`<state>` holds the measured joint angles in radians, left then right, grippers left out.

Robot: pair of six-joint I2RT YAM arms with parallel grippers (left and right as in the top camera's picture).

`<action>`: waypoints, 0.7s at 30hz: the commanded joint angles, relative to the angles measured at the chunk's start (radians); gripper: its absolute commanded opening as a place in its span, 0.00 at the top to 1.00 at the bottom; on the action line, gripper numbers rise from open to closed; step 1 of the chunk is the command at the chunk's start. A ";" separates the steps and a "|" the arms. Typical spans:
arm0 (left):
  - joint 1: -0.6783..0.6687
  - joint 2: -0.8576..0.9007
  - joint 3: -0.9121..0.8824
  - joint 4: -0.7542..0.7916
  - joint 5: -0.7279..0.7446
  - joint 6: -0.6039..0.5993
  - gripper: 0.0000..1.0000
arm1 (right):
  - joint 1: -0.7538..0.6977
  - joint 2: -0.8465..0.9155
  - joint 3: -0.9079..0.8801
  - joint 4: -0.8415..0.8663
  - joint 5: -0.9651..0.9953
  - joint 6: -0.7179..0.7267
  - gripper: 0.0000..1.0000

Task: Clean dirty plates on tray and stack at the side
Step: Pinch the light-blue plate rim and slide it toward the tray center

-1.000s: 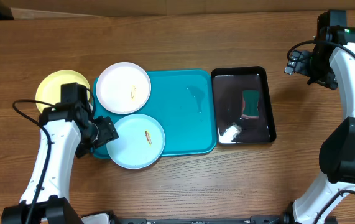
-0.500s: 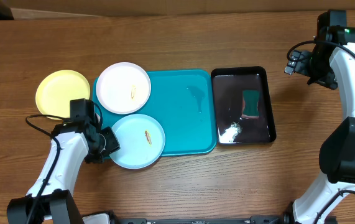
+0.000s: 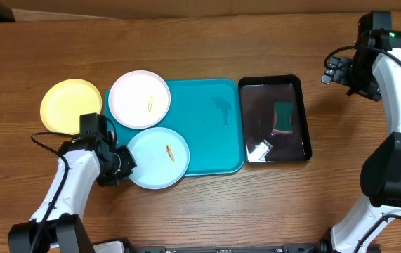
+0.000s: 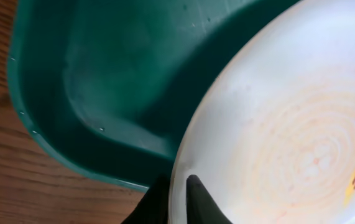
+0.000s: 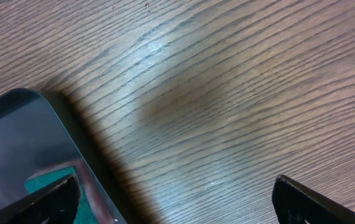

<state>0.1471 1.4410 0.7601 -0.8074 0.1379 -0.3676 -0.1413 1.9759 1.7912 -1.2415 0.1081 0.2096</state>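
1. The rim of the pale blue plate (image 3: 159, 159) is pinched between the narrow-set jaws of the left gripper (image 3: 121, 163), at the near left corner of the turquoise tray (image 3: 207, 137).
2. The right gripper (image 5: 176, 198) is spread wide, nothing held, far right of that tray.
3. Three plates are counted: the blue one and a white plate (image 3: 139, 99) on the tray's left part, and a yellow plate (image 3: 68, 105) on the worktop (image 3: 200, 42) just left of it.
4. One black tray (image 3: 256, 105) lies just right of it.

The left wrist view cuts the pale blue plate (image 4: 276, 124) off at right and bottom, and the turquoise tray (image 4: 102, 81) at top. The right wrist view shows only a corner of the black tray (image 5: 15, 143) and the green sponge (image 5: 53, 179). Overhead, the white scrap (image 3: 259, 147) in that tray is too small to identify.
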 commanded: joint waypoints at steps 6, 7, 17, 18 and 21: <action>-0.004 -0.006 -0.008 -0.010 0.231 0.039 0.96 | 0.003 -0.003 0.003 0.006 0.003 0.008 0.00; -0.005 -0.006 -0.008 -0.007 0.262 0.039 0.96 | 0.003 -0.003 0.003 0.006 0.003 0.008 0.00; -0.123 -0.006 -0.008 0.076 0.326 -0.092 0.96 | 0.003 -0.003 0.003 0.006 0.003 0.008 0.00; -0.146 -0.006 -0.008 0.091 0.325 -0.111 0.96 | 0.003 -0.003 0.003 0.006 0.003 0.008 0.00; -0.220 -0.006 -0.008 0.158 0.304 -0.184 0.96 | 0.003 -0.003 0.003 0.006 0.003 0.008 0.00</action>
<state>-0.0055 1.4410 0.7586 -0.6937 0.4248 -0.4442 -0.1413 1.9759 1.7912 -1.2411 0.1081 0.2100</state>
